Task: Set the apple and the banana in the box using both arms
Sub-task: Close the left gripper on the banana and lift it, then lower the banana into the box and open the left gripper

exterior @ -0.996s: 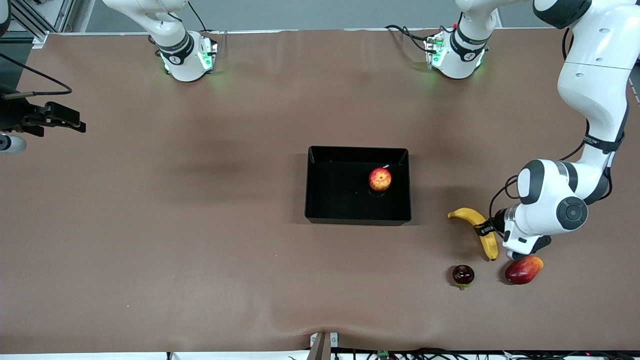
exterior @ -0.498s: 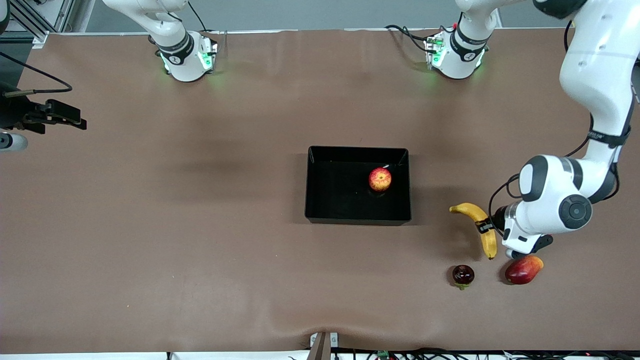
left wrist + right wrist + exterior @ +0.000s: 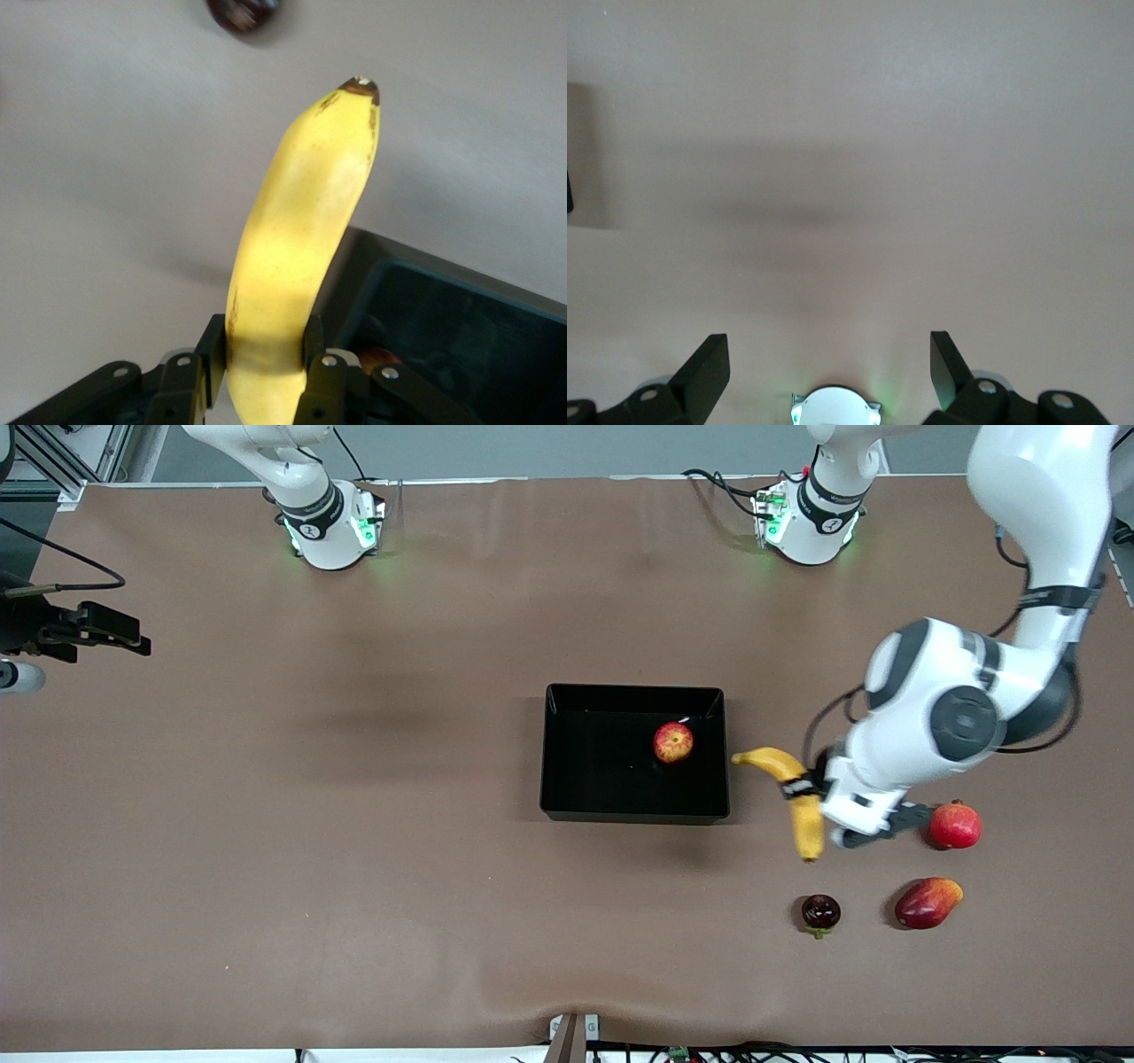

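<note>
Over at the right arm's end of the surface (image 3: 266, 824), the right pincer (image 3: 106, 638) waits with its jaws wide and empty. Midway sits the box (image 3: 567, 806), with the apple (image 3: 673, 742) inside. Just beside its wall toward the left arm's end, the left pincer (image 3: 811, 786) has its jaws clamped across the banana (image 3: 802, 815), off the surface, one tip aimed at the box.

banana (image 3: 297, 266) base cut off at frame edge | dark fruit (image 3: 244, 11) blurred (perhaps a mangosteen)
</note>
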`<action>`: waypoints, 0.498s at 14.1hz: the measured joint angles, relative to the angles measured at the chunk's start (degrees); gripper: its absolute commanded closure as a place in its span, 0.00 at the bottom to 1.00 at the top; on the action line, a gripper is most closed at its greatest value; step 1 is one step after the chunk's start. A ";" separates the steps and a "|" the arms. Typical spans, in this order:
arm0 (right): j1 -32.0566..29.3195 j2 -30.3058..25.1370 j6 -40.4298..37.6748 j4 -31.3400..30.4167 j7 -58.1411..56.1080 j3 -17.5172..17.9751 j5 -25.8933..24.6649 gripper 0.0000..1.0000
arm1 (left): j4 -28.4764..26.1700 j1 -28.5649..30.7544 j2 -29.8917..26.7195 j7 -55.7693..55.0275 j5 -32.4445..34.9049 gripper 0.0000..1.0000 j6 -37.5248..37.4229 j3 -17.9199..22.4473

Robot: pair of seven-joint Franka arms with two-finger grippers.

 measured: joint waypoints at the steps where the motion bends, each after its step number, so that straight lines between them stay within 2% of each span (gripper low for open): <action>1: -0.01 0.00 0.61 0.01 0.00 -0.20 -0.01 0.00 | 0.35 -2.49 0.32 -4.74 0.00 1.00 0.05 -0.25; 4: -0.03 -0.01 1.28 0.02 0.00 -0.95 -0.05 0.00 | 3.49 -12.13 3.32 -18.15 0.00 1.00 0.29 -0.33; 7: -0.04 -0.05 1.67 0.34 0.01 -1.35 -2.00 0.00 | 7.21 -21.95 7.56 -25.45 0.97 1.00 0.54 1.22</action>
